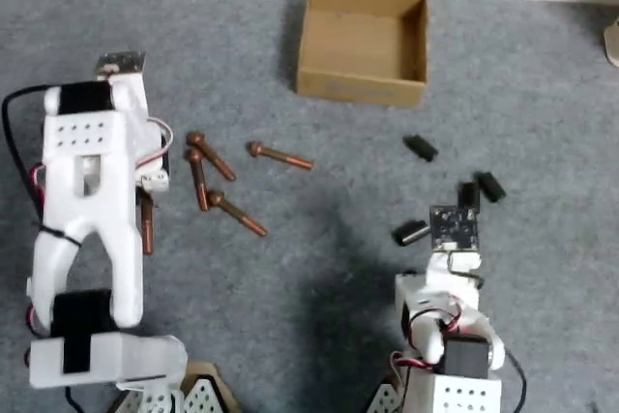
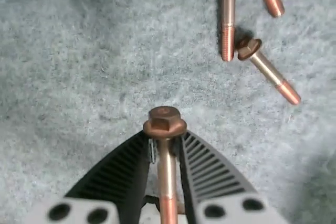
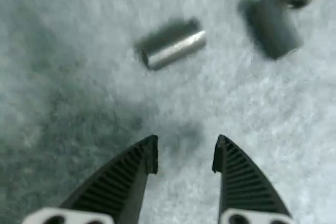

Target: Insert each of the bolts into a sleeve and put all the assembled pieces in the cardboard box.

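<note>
High view: the cardboard box (image 1: 360, 90) sits at upper centre of the grey carpet (image 1: 319, 278), open side up. Four loose bolts (image 1: 237, 213), copper-coloured, lie left of centre beside the left arm (image 1: 92, 191). Dark sleeves (image 1: 420, 148) are scattered right of centre, just above the right arm (image 1: 450, 336). In the left wrist view, the left gripper (image 2: 165, 142) is clamped on a copper bolt (image 2: 165, 123), whose hex head sticks out past the fingertips above the carpet. In the right wrist view, the right gripper (image 3: 185, 156) has its fingers apart over the carpet, and a grey sleeve (image 3: 173, 50) lies on its side just beyond the tips.
</note>
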Controlling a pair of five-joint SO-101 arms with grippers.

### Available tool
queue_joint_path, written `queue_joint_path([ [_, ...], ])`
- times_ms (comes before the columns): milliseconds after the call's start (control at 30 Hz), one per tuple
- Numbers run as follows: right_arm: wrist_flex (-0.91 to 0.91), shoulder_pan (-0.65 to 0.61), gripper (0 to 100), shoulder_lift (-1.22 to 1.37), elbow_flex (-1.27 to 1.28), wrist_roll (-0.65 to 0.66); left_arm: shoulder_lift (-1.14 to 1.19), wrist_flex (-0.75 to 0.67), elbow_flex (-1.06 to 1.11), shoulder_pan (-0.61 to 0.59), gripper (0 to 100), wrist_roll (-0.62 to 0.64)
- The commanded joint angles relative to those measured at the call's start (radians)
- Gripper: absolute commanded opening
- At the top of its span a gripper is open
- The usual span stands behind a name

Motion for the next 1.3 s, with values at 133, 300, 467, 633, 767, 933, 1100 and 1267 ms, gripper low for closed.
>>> queue_joint_path([
  [133,0.005,0.110,17.4,0.005,-0.111,0.052,-0.128,-0.143,0.199,0.071,1,0.003],
  [300,0.004,0.139,17.3,0.005,-0.127,0.147,-0.168,-0.222,0.285,0.108,1,0.003],
  [467,-0.073,0.222,17.3,0.074,-0.171,0.146,-0.185,-0.279,0.349,0.110,1,0.003],
  [633,-0.079,0.229,17.3,0.390,-0.328,0.144,-0.185,-0.336,0.412,0.110,1,0.003],
  [767,-0.079,0.229,17.3,0.670,-0.484,0.152,-0.183,-0.339,0.429,0.110,1,0.003],
  [933,-0.079,0.232,17.3,0.946,-0.682,0.308,-0.185,-0.341,0.458,0.110,1,0.003],
  [1100,-0.104,0.306,17.3,1.122,-0.871,0.394,-0.185,-0.411,0.507,0.111,1,0.003],
  [1267,-0.173,0.354,17.3,1.254,-1.010,0.508,-0.185,-0.431,0.516,0.111,1,0.005],
])
